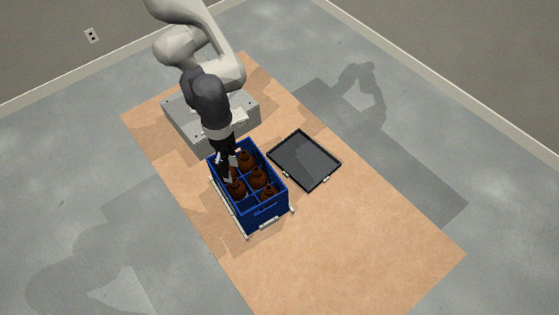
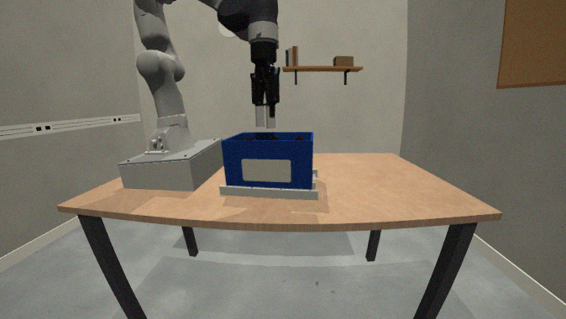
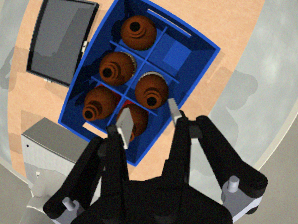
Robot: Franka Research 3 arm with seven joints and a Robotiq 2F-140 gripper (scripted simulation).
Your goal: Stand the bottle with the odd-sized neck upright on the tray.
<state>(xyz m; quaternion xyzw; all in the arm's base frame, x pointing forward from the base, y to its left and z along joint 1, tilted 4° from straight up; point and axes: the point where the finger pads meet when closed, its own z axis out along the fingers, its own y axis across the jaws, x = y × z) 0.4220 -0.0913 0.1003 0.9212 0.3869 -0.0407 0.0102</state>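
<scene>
The blue crate (image 1: 249, 221) (image 2: 266, 149) (image 3: 197, 70) stands level and holds five brown bottles. Two are in the middle row (image 1: 258, 179) (image 3: 117, 69), one of them nearest the fingers (image 1: 236, 191) (image 3: 151, 90). One bottle (image 1: 269, 194) (image 3: 138, 32) is beside the empty compartment. Another bottle (image 1: 245, 163) (image 3: 100, 104) and a partly hidden bottle (image 3: 140, 120) are in the row nearest the robot base. No neck difference is clear. My gripper (image 1: 230, 170) (image 2: 265, 122) (image 3: 150, 112) is partly open and empty above the crate. The black tray (image 1: 286, 155) (image 3: 60, 40) lies flat, with nothing on it.
Pale strips (image 1: 228, 207) (image 2: 269, 192) run along the crate's foot, and small pale blocks touch the tray's edge. The grey robot base (image 1: 178, 112) (image 2: 157, 176) (image 3: 55, 142) is close behind the crate. Crate walls and dividers surround the bottles.
</scene>
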